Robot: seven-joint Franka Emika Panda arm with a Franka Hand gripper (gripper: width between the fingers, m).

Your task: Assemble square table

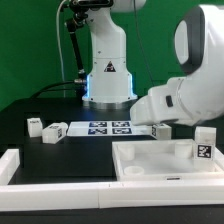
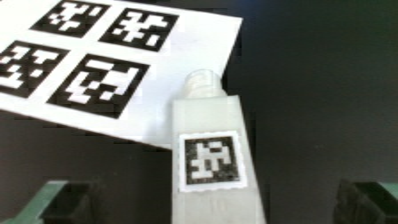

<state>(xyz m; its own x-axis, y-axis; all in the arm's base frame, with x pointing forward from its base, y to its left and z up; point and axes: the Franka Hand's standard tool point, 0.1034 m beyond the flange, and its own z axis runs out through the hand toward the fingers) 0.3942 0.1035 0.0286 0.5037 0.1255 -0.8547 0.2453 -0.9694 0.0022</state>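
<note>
The square tabletop [image 1: 160,165], a white slab with a raised rim, lies at the front right of the exterior view. A tagged leg post [image 1: 203,144] stands at its near right corner. Two more legs [image 1: 35,125] [image 1: 55,132] lie on the left of the exterior view. My gripper [image 1: 160,130] hangs low at the marker board's right end. In the wrist view the gripper [image 2: 214,205] is open. Another white leg with a tag [image 2: 210,140] lies between the fingers [image 2: 54,200], apart from both, its tip by the marker board [image 2: 89,55].
The marker board [image 1: 108,128] lies flat in the middle of the black table. A long low white border wall [image 1: 25,165] runs along the front and left. The robot base [image 1: 108,70] stands behind the board.
</note>
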